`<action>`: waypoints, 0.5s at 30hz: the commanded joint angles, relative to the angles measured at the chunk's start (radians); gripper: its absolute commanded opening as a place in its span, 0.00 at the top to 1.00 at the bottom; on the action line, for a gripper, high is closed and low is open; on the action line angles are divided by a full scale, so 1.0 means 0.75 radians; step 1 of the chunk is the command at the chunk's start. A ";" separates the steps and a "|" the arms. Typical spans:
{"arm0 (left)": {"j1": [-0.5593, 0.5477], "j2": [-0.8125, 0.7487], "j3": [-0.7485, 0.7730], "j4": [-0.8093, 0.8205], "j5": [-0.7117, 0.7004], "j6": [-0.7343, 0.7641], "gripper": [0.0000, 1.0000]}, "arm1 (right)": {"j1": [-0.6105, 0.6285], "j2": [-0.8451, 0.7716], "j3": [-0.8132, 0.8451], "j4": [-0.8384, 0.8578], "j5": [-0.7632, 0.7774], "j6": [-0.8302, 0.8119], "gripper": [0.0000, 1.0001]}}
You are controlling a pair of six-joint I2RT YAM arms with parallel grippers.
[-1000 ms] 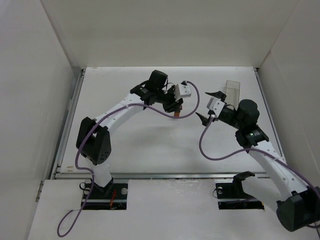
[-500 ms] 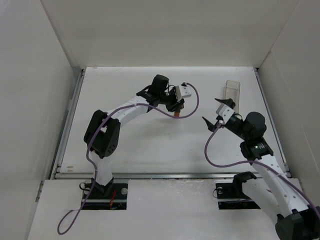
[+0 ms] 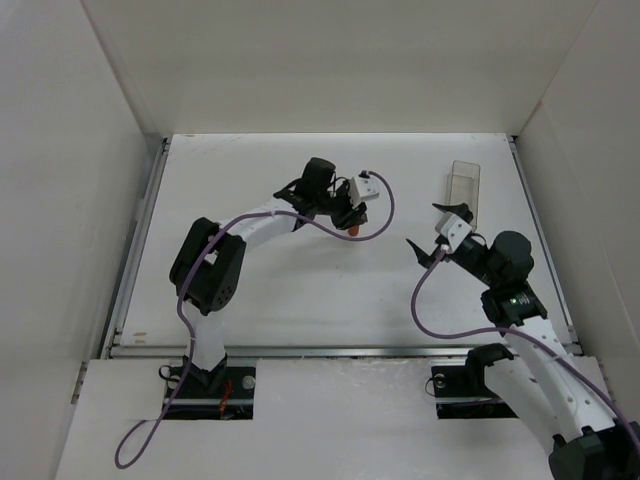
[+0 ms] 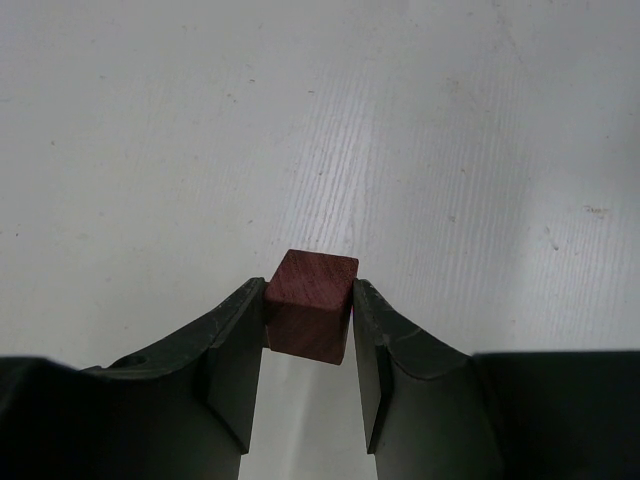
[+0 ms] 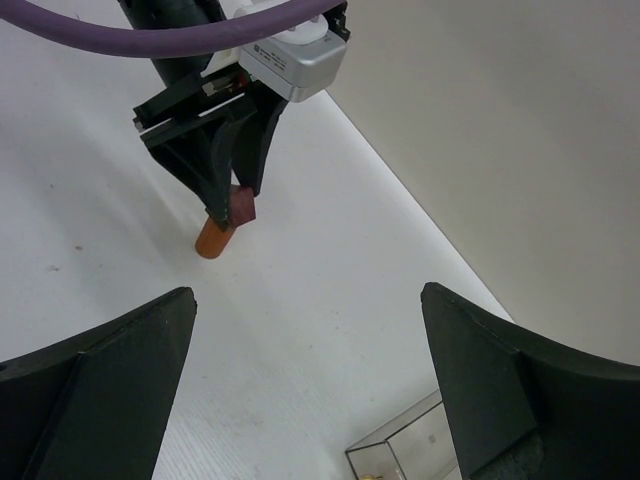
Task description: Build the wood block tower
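Stacking step, I judge. L gripper [image 5: 232, 205] pinches dark cube [image 4: 312, 318] just beside top of orange cylinder [image 5: 213, 238]; can't tell if they touch. R gripper [image 5: 308, 300] spread wide, empty, well apart. Next you centre cube over cyl, lower gently, then release.

We are looking into a robotics lab cell: white walls [image 3: 330, 60] are boxing in a white table [image 3: 300, 290] where two cabled arms [image 3: 250, 221] are standing bolted.

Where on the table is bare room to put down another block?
Free: the near middle of the table, between left arm and right arm, and the far left corner. Crowded: around left end effector, cube and orange cylinder; between right end effector and clear container.
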 commanded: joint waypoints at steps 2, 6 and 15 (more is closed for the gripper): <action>0.023 -0.017 -0.023 0.118 0.058 -0.040 1.00 | -0.012 -0.017 0.015 0.021 0.005 0.035 0.00; 0.036 -0.017 -0.023 0.118 0.058 -0.026 1.00 | -0.012 -0.017 0.015 0.008 0.005 0.035 0.00; 0.048 -0.060 -0.050 0.116 0.089 0.076 1.00 | -0.012 -0.005 0.002 0.021 -0.008 0.035 0.00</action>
